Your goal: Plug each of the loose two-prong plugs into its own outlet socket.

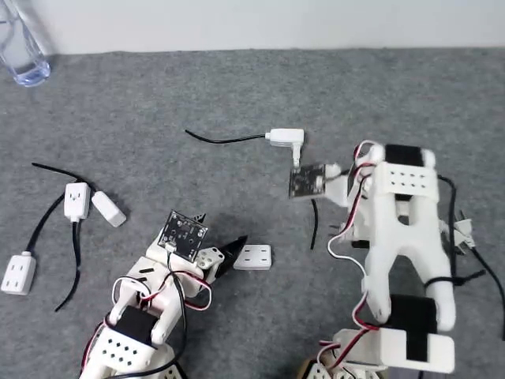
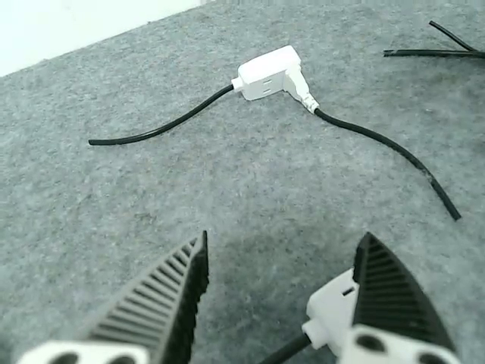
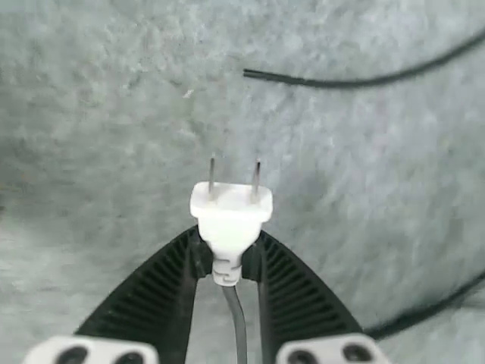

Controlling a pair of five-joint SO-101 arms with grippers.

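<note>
High view: one joined pair (image 1: pixel 286 138) seems already plugged. A loose outlet socket (image 1: pixel 253 257) lies just beside the left gripper (image 1: pixel 227 254).

Left wrist view: its jaws stand spread, with that socket partly hidden behind one.

Right wrist view: the right gripper (image 3: pixel 227 241) is pinching a two-prong plug (image 3: pixel 229 206), not yet inserted.

From my remote station I count two robot arms (image 1: pixel 126 343) (image 1: pixel 398 233), three white outlet sockets (image 1: pixel 254 257) (image 1: pixel 76 201) (image 1: pixel 17 274) with their slots showing, two other white pieces (image 1: pixel 284 136) (image 1: pixel 108 208) whose kind I cannot tell, one two-prong plug (image 3: pixel 229 208) with both prongs visible, and one clear container (image 1: pixel 24 55).
</note>
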